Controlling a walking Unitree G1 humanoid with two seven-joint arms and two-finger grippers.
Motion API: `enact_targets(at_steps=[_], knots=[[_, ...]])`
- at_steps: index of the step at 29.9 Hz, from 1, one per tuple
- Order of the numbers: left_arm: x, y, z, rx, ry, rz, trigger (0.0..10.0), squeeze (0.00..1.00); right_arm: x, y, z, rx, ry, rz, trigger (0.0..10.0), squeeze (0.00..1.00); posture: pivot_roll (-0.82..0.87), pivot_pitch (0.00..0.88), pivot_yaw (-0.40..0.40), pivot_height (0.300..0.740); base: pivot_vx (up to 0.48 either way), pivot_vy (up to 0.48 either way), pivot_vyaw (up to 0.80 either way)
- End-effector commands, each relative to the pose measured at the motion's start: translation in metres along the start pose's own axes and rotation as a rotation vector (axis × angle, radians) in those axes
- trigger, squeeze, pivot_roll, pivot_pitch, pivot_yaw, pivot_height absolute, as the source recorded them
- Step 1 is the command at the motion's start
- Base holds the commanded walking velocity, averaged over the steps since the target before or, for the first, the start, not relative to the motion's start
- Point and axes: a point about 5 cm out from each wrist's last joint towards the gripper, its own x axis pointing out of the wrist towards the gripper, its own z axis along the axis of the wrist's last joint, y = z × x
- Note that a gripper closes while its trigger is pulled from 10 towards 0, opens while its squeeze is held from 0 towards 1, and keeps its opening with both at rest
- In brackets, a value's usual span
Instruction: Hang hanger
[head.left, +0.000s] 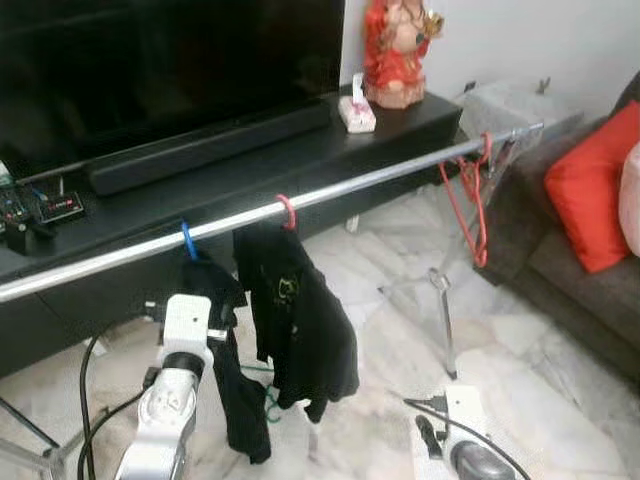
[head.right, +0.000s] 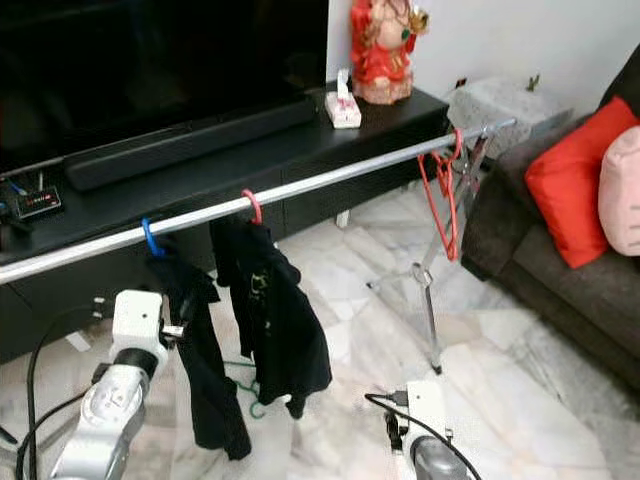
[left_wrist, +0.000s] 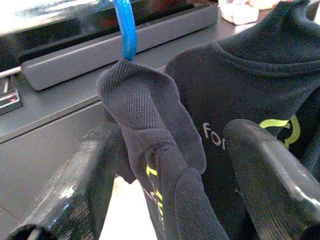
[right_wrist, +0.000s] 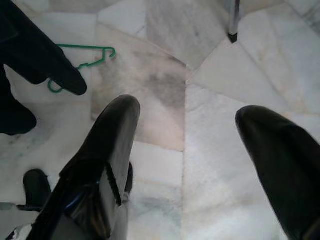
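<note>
Blue hanger (head.left: 187, 240) hooked over the rail (head.left: 350, 186), at roughly 12 o'clock above the left gripper (left_wrist: 165, 165); its dark garment (left_wrist: 155, 145) hangs between the spread jaws, unpinched. Light load, limp slippery knit; hold better taken at the stiff hook neck. Long axis vertical, hook up. Right gripper (right_wrist: 192, 150) low, jaws spread, empty.
</note>
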Motion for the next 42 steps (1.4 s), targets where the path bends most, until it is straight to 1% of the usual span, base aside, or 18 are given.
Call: enact_targets(at_steps=[1, 15, 18, 21, 24, 25, 29, 31, 36, 42], knots=[[-0.001, 0.001, 0.002, -0.002, -0.003, 0.015, 10.0, 0.00, 0.000, -0.001, -0.003, 0.010, 0.010, -0.003, 10.0, 0.00, -0.03, 0.000, -0.043, 0.740, 0.000, -0.349, 0.00], [-0.008, 0.004, 0.002, 0.003, -0.001, 0.034, 10.0, 0.00, -0.001, -0.001, -0.004, 0.006, 0.013, -0.003, 10.0, 0.00, -0.02, 0.000, -0.046, 0.740, 0.000, -0.347, 0.00], [-0.007, 0.001, 0.004, 0.006, -0.001, 0.023, 10.0, 0.00, -0.001, -0.001, -0.004, 0.008, 0.013, -0.004, 10.0, 0.00, -0.02, 0.000, -0.046, 0.740, 0.000, -0.291, 0.00], [-0.001, -0.004, 0.004, 0.003, 0.021, 0.006, 10.0, 0.00, 0.000, -0.002, -0.003, 0.010, 0.012, -0.005, 10.0, 0.00, -0.02, 0.004, -0.048, 0.740, 0.000, 0.000, 0.00], [0.001, -0.006, 0.005, 0.003, 0.028, -0.004, 10.0, 0.00, 0.000, -0.002, -0.003, 0.011, 0.011, -0.005, 10.0, 0.00, -0.02, 0.009, -0.049, 0.740, 0.000, 0.000, 0.00], [0.003, -0.010, 0.002, 0.009, 0.053, -0.024, 10.0, 0.00, 0.000, -0.001, -0.003, 0.012, 0.011, -0.005, 10.0, 0.00, -0.02, 0.013, -0.050, 0.740, 0.000, 0.000, 0.00], [0.005, -0.013, -0.001, 0.007, 0.072, -0.033, 10.0, 0.00, 0.000, -0.001, -0.002, 0.018, 0.008, -0.001, 10.0, 0.00, -0.03, 0.015, -0.049, 0.740, 0.000, 0.000, 0.00], [0.006, -0.014, 0.000, -0.008, 0.076, -0.038, 10.0, 0.00, 0.000, 0.000, -0.002, 0.027, 0.006, 0.002, 10.0, 0.00, -0.03, 0.018, -0.049, 0.740, 0.000, 0.000, 0.00], [0.008, -0.009, 0.001, -0.017, 0.074, -0.010, 10.0, 0.00, 0.000, 0.000, -0.001, 0.030, 0.004, 0.000, 10.0, 0.00, -0.03, 0.023, -0.050, 0.740, 0.000, 0.000, 0.00], [0.011, -0.006, 0.002, -0.011, 0.078, -0.010, 10.0, 0.00, 0.000, 0.000, 0.000, 0.007, -0.002, 0.008, 10.0, 0.00, -0.03, 0.025, -0.050, 0.740, 0.000, 0.000, 0.16]])
